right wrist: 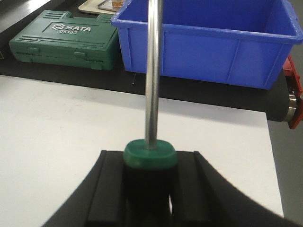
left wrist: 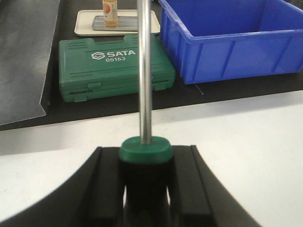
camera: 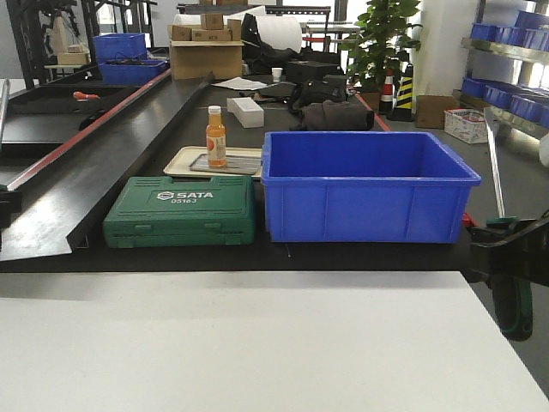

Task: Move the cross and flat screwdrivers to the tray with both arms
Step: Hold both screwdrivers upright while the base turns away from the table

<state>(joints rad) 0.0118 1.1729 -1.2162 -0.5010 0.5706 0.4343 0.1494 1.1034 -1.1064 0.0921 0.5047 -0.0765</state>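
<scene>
My left gripper (left wrist: 146, 152) is shut on the black-and-green handle of one screwdriver (left wrist: 145, 71). Its steel shaft points away over the white table (left wrist: 246, 142). My right gripper (right wrist: 150, 156) is likewise shut on the handle of the other screwdriver (right wrist: 152, 71). In the front view the right gripper (camera: 513, 249) is at the table's right edge. The screwdriver (camera: 495, 172) it holds has its shaft slanting up and its handle hanging below. Only a sliver of the left arm (camera: 4, 206) shows at the left edge. I cannot tell cross tip from flat tip. The tray is in view.
Beyond the white table (camera: 257, 343), on a black bench, stand a green SATA tool case (camera: 180, 211) and a deep blue bin (camera: 364, 184). Behind the case, a beige tray (camera: 184, 163) carries an orange bottle (camera: 215, 136). A black ramp (camera: 77, 163) runs along the left.
</scene>
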